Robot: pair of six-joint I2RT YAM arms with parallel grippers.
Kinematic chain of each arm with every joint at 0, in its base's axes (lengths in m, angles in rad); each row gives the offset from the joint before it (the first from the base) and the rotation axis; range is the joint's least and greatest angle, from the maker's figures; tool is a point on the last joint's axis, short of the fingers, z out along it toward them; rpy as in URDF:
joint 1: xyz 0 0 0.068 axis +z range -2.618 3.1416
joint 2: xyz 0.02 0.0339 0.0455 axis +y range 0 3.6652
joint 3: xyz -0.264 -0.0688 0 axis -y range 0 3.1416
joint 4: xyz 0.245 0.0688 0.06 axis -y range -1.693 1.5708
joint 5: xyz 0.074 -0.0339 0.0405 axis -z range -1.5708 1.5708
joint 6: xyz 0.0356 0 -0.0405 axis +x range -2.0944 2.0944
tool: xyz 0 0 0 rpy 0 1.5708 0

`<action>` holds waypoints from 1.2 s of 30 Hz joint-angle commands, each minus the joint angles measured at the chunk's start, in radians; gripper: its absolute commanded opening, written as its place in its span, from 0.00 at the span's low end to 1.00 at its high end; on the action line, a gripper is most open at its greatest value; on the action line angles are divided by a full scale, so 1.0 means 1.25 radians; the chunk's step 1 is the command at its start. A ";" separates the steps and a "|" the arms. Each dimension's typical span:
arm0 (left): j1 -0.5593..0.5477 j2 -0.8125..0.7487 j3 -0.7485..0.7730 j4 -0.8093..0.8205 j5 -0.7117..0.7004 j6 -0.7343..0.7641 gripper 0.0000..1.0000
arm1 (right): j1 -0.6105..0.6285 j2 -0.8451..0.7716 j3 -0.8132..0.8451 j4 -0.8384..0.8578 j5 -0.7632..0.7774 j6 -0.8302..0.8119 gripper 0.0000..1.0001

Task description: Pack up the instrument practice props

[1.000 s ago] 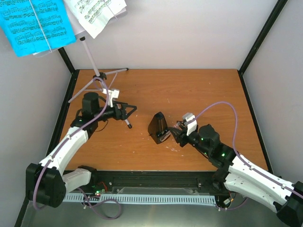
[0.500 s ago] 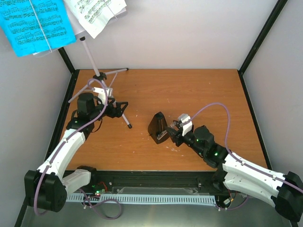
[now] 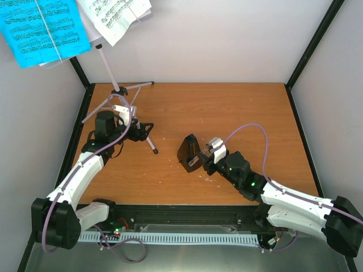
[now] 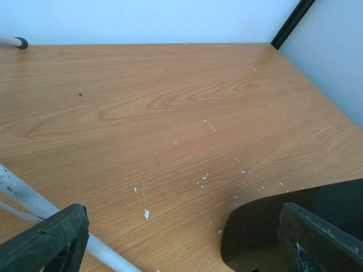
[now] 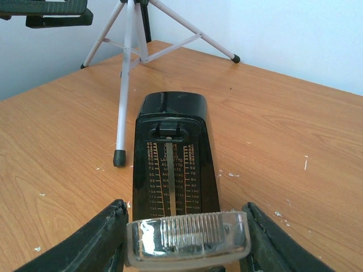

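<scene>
The metronome [image 3: 188, 150] stands upright near the middle of the table [image 3: 238, 113], with bare wood around it apart from pale specks. Left of the metronome and further back is the stand [image 3: 108, 65]. Its three legs are spread on the table, and the nearest leg [image 3: 148, 139] slants toward the metronome, its black foot set down near it but apart from it. Well beyond the metronome, up at the stand's top, hang the blue sheets [image 3: 42, 28] and, beside them, the white sheets [image 3: 113, 14]; they hide the tray beneath them. The right gripper [image 3: 202, 161] is at the metronome's near right side. In the right wrist view its fingers [image 5: 85, 246] are wide apart, flanking a clear ribbed cover [image 5: 187, 235] low against the metronome's scale face. They press on the cover's sides. The left gripper [image 3: 146, 128] is left of the metronome at the nearest leg. Its fingers [image 4: 51, 238] are spread wide over the table, and that leg passes just beside the left one, neither finger closed on it.
</scene>
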 commanded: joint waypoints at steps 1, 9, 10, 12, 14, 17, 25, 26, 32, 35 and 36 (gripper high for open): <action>0.003 -0.001 0.014 -0.007 0.013 0.018 0.91 | 0.021 0.020 -0.008 0.064 0.058 -0.012 0.35; 0.003 -0.001 0.013 -0.006 0.013 0.019 0.91 | 0.034 0.053 -0.009 0.097 0.071 -0.013 0.35; 0.003 -0.001 0.013 -0.006 0.013 0.019 0.91 | 0.036 0.056 -0.010 0.098 0.074 -0.014 0.35; 0.002 0.000 0.014 -0.006 0.015 0.018 0.91 | 0.042 0.057 -0.010 0.099 0.082 -0.015 0.35; 0.003 0.000 0.014 -0.005 0.016 0.018 0.91 | 0.050 0.056 -0.008 0.099 0.096 -0.020 0.35; 0.003 0.000 0.015 -0.004 0.018 0.017 0.91 | 0.068 0.056 -0.008 0.094 0.130 -0.028 0.35; 0.003 -0.001 0.014 -0.004 0.016 0.018 0.91 | 0.105 0.055 0.019 0.070 0.224 -0.022 0.34; 0.003 -0.001 0.014 -0.004 0.016 0.018 0.91 | 0.109 0.057 0.023 0.070 0.235 -0.021 0.34; 0.003 -0.001 0.014 -0.005 0.016 0.018 0.91 | 0.122 0.076 0.026 0.078 0.243 0.003 0.34; 0.003 -0.001 0.014 -0.005 0.017 0.019 0.91 | 0.135 0.088 0.030 0.083 0.258 0.008 0.34; 0.003 0.001 0.014 -0.004 0.019 0.018 0.91 | 0.139 0.092 0.033 0.083 0.266 0.010 0.34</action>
